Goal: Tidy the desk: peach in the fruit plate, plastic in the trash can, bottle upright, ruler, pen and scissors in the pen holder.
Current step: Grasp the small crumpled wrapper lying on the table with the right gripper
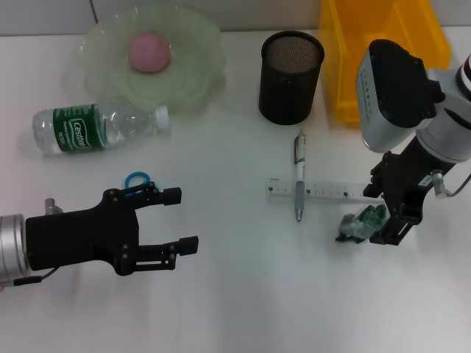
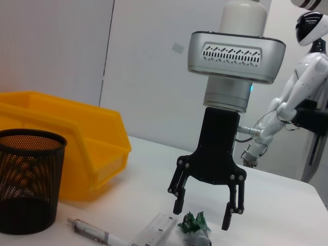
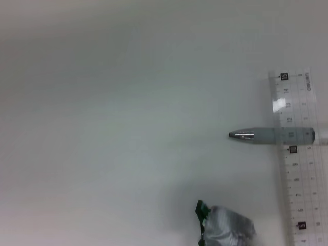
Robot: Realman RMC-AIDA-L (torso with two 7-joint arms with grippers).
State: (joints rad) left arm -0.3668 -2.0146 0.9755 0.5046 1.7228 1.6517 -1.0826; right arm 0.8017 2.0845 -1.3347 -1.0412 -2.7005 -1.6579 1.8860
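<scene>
Pink peach (image 1: 149, 51) sits in the fruit plate (image 1: 193, 81); bottle (image 1: 96, 126) lies flat; right gripper (image 2: 204, 218) hangs open, empty, over the plastic (image 1: 358, 223); left gripper (image 1: 180, 220) open, empty.

Head camera looks down; both wrist cameras share the pen (image 1: 299, 176) and ruler (image 1: 324, 190).

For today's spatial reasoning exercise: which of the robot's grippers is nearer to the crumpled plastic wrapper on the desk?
Right. The right gripper hangs open directly above the plastic wrapper, fingers either side. The left gripper is far across the desk, near the scissors.
</scene>
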